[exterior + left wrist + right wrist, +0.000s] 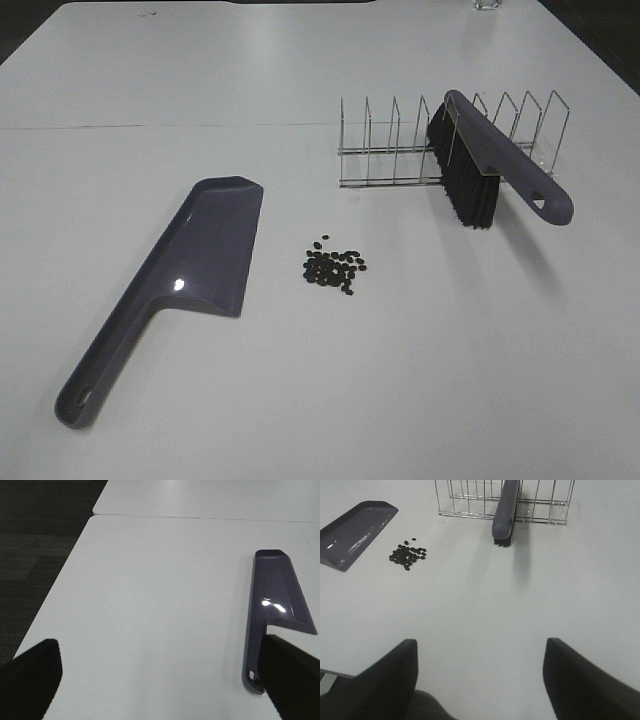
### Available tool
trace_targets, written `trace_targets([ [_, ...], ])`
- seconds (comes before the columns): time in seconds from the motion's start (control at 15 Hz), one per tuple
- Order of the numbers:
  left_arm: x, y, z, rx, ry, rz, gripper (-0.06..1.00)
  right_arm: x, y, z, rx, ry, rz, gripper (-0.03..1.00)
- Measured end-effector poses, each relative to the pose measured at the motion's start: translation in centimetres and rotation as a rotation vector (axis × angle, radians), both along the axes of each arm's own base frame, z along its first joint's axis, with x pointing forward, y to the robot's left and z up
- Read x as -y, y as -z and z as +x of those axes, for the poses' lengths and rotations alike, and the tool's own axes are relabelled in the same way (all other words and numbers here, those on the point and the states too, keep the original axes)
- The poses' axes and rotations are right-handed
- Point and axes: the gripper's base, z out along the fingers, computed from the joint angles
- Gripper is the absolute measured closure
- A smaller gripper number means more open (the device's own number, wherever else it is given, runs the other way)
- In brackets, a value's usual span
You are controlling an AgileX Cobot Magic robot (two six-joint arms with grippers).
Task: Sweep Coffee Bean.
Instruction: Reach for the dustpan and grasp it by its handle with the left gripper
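Coffee beans (334,266) cluster on white table (400,380) — dark floor (35,540) beyond.

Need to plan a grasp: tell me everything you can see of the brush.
The brush has a purple, plastic-looking handle with a hanging hole at its end and a block of black bristles. It leans tilted in the wire rack, bristles down toward the white table, right of the coffee beans. Whether the bristles touch the table is unclear.
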Motion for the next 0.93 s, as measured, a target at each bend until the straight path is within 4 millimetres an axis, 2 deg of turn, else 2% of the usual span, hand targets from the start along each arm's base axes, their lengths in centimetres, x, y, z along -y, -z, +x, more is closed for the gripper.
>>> trace_targets([
  [0.8, -0.1, 0.0, 0.0, -0.003, -0.006, 0.006, -0.05, 0.0, 0.0, 0.0, 0.0, 0.0, 0.0, 0.34],
  [0.93, -0.2, -0.1, 1.2, -0.087, -0.005, 0.0, -0.05, 0.0, 0.0, 0.0, 0.0, 0.0, 0.0, 0.34],
])
